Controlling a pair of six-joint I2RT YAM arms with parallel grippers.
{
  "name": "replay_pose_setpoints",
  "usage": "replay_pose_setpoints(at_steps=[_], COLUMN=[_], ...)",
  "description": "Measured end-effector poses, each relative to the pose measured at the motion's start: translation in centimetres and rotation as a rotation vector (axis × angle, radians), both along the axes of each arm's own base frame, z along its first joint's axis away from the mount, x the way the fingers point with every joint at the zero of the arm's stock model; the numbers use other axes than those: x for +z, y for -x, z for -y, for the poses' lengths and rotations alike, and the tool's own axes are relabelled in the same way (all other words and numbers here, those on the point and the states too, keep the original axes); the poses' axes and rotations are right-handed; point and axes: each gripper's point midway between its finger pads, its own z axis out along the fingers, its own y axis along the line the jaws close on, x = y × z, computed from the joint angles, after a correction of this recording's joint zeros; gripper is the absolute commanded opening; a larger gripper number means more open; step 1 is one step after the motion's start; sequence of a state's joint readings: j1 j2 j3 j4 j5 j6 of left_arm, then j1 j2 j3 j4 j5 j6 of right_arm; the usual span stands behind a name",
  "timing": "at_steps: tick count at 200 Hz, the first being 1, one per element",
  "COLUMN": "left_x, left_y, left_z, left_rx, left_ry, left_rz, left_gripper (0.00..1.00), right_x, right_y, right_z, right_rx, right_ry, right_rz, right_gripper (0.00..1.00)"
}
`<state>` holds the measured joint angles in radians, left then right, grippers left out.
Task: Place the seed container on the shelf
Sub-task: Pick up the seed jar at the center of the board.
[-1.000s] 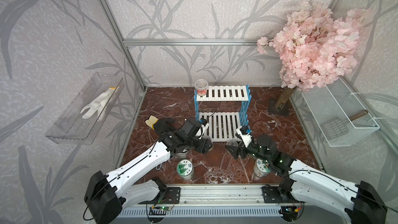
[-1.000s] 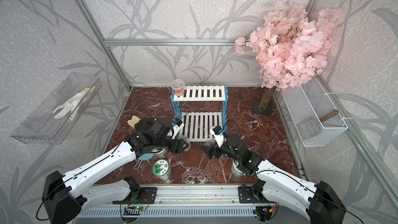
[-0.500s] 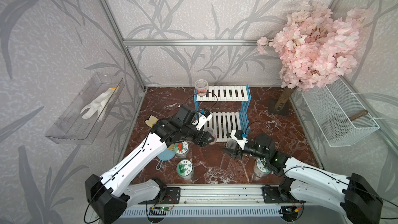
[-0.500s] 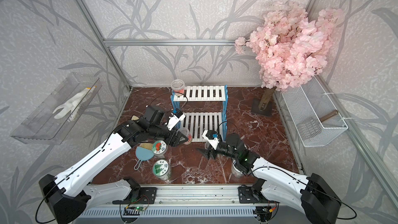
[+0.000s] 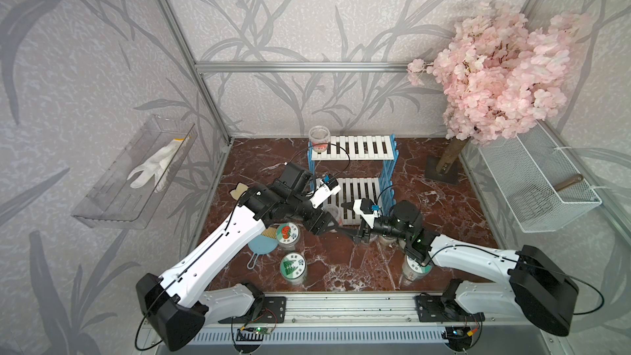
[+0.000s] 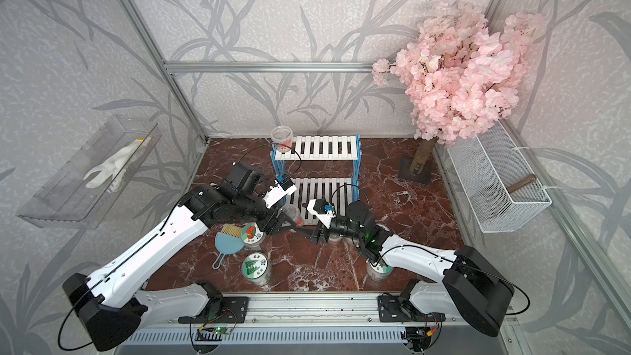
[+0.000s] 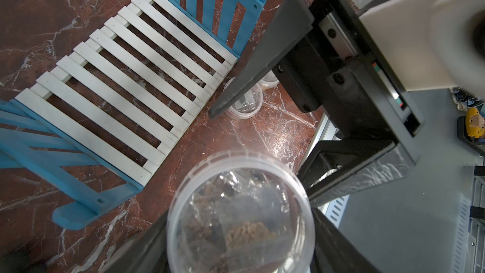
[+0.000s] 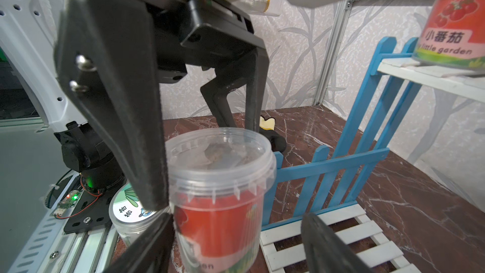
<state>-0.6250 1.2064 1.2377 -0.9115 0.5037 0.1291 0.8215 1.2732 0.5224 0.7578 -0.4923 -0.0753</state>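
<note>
**Jar lifted, right gripper moving in**

The left gripper (image 7: 240,245) has risen from the floor with the jar (image 8: 220,206) clamped at its rim. It now holds the jar just in front of the shelf's (image 5: 358,187) lower tier, not on it. The right gripper (image 8: 240,232) has swung in and narrowed from wide open. Its jaws straddle the jar's labelled half without gripping, one finger visibly apart. This looks like a handover before placing.

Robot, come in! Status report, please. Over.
Left gripper shut on seed container. Right gripper open around it. Shelf lower tier bare; one pot on top tier.
</note>
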Motion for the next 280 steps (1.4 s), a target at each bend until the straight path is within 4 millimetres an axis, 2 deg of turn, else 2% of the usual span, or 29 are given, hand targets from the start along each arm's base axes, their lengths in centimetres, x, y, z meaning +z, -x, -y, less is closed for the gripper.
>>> replay_pose_setpoints(at_steps=[56,146,207,280], left_x=[0.1,0.1,0.0,-0.3], left_y=[0.0,0.0,-0.1,0.0], left_z=[0.0,0.0,-0.2,-0.5], left_rx=[-0.006,-0.007,0.000,0.007], left_ry=[-0.002,-0.001,-0.009,-0.027], left_rz=[0.006,0.006,0.008,0.000], left_gripper=[0.76,0.76,0.76,0.76], right_x=[-0.7,-1.2,-1.0,-1.3], right_y=[0.0,0.0,-0.1,-0.1], right_z=[-1.5,-2.7,-3.0,-3.1], right_rx=[0.049,0.088,0.096,0.096], right_ry=[0.004,-0.015,-0.022,-0.006], right_rz=[-0.026,-0.081,-0.102,-0.126], right_gripper=[0.81,0.79,0.73,0.78])
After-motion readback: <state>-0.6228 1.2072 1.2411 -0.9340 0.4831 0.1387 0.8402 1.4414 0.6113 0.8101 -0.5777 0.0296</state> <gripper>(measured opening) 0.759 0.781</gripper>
